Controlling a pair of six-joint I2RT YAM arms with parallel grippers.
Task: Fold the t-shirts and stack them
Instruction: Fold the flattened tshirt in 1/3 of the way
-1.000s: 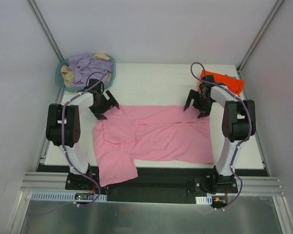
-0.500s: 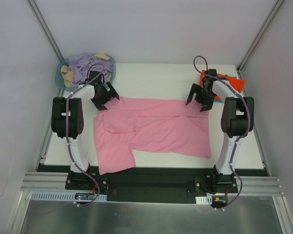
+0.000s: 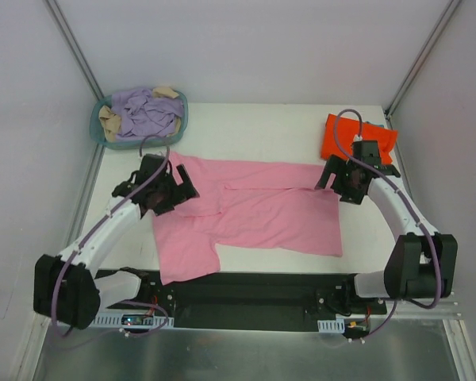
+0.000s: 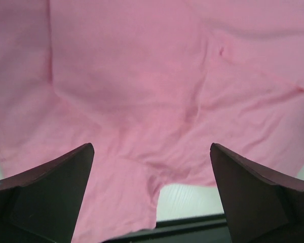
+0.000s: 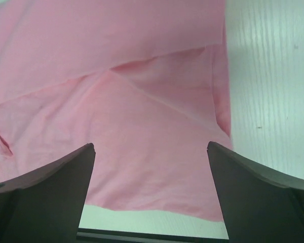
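Moved since a second ago: we see the pink t-shirt (image 3: 254, 210) lying further up the table (image 3: 254, 127), its top edge now above mid-frame. Both arms have folded down, with their elbows dropped to the lower corners of the top view.
Pink t-shirt: we find it spread flat across the middle of the table, wrinkled. One flap reaches down over the near edge at lower left. It fills most of the left wrist view (image 4: 142, 91) and the left and centre of the right wrist view (image 5: 116, 126).
Orange-red t-shirt: we see it folded at the upper right of the table (image 3: 341, 139), just beyond the pink shirt's right corner.
Teal-blue t-shirt: we make out only a thin sliver (image 3: 378, 126) at the orange one's far edge.
Left gripper: we place it over the pink shirt's upper left part (image 3: 184, 184). Its jaws are spread wide with nothing between them (image 4: 151, 152), and they do not touch the cloth.
Right gripper: we place it over the shirt's upper right corner (image 3: 333, 184). It too is spread wide and holds nothing (image 5: 151, 149), with bare table showing to its right.
Basket: we see a round teal one (image 3: 183, 109) at upper left, on the table's corner, heaped with lavender and beige cloth.
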